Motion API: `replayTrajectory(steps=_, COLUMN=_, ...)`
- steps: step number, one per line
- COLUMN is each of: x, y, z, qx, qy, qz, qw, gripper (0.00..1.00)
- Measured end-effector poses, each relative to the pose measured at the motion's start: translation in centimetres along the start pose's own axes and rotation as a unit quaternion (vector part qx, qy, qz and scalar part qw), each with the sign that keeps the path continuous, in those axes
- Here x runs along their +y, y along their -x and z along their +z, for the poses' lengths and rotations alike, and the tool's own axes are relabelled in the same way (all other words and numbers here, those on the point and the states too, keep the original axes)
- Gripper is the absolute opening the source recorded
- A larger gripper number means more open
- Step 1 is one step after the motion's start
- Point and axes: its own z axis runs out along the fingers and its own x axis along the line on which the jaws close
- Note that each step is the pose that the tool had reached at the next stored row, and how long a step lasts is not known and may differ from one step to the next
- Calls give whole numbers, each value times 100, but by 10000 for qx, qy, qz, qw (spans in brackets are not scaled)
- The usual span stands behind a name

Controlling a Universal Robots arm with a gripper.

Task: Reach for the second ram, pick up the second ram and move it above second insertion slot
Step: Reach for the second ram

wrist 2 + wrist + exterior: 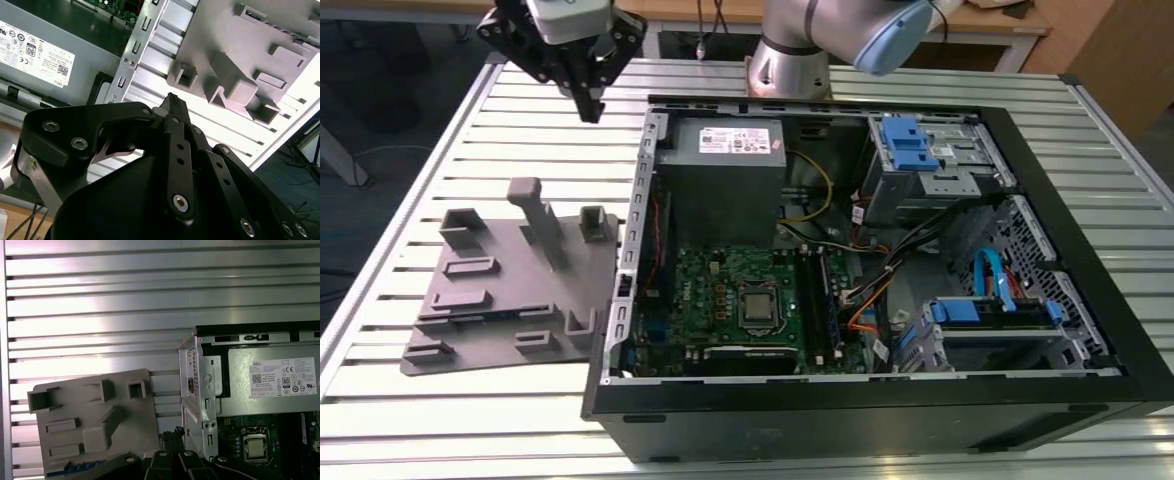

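Observation:
The second ram (470, 318) is a thin dark green-blue strip seated on edge in a groove of the grey holder (507, 300), near the holder's front end; its bluish edge (75, 470) also shows in the first wrist view. My gripper (591, 105) hangs high over the slatted table, behind the holder and beside the case's rear corner, well away from the ram. Its black fingers (171, 102) meet at the tips with nothing between them. The long dark memory slots (825, 300) run alongside the CPU socket (758, 305) on the green motherboard.
The open black computer case (854, 400) lies on its side on the aluminium slat table (520, 420). Inside are a grey power supply (727, 150), blue-latched drive cages (914, 145) and loose cables (881, 260). The holder has upright grey posts (534, 210).

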Motion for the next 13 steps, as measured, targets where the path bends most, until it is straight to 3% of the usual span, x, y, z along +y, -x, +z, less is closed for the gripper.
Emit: replayTrajectory(steps=13, x=-27, y=-300, z=27, qx=0, qy=0, qz=0, qw=10000, gripper=7)
